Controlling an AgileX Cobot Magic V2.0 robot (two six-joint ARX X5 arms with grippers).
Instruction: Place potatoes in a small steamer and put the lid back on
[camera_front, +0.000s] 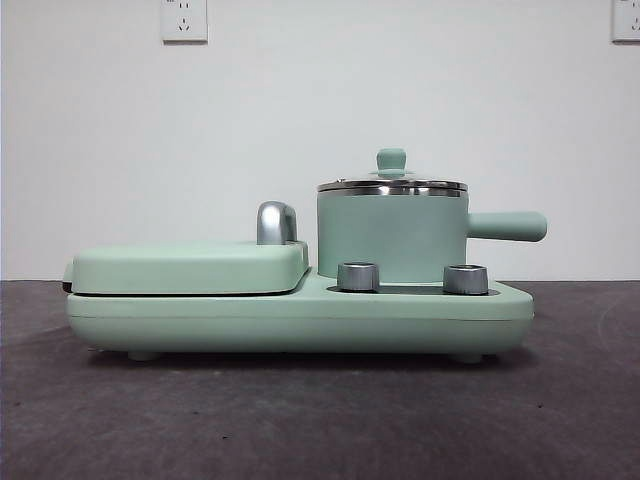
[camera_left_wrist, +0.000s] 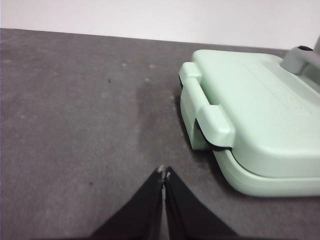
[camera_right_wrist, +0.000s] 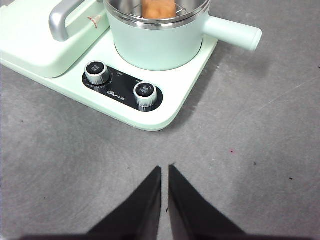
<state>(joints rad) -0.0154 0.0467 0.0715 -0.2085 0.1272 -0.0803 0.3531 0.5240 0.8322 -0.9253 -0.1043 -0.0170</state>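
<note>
The lid (camera_front: 392, 184) sits on the small steamer (camera_front: 390, 238), the potato (camera_right_wrist: 158, 8) inside it. The left gripper (camera_left_wrist: 164, 172) and right gripper (camera_right_wrist: 165, 170) hover over the table (camera_right_wrist: 260, 165), closed and empty, at the appliance's eight and five o'clock.

We see bare grey table (camera_front: 320, 420) along the front edge, open from corner to corner, and open air above the whole cooker (camera_front: 300, 315). The pot (camera_front: 385, 235) stands at the cooker's right end with its lid (camera_front: 392, 183) on, the knob topping everything. Its handle (camera_front: 505, 226) juts out toward the table's right edge, barring a level pass there. The flat cover (camera_front: 190, 265) fills the left end, its steel handle (camera_front: 275, 222) rising just beside the pot and leaving only a narrow gap. Two dials (camera_right_wrist: 145, 94) stick up in front of the pot.
</note>
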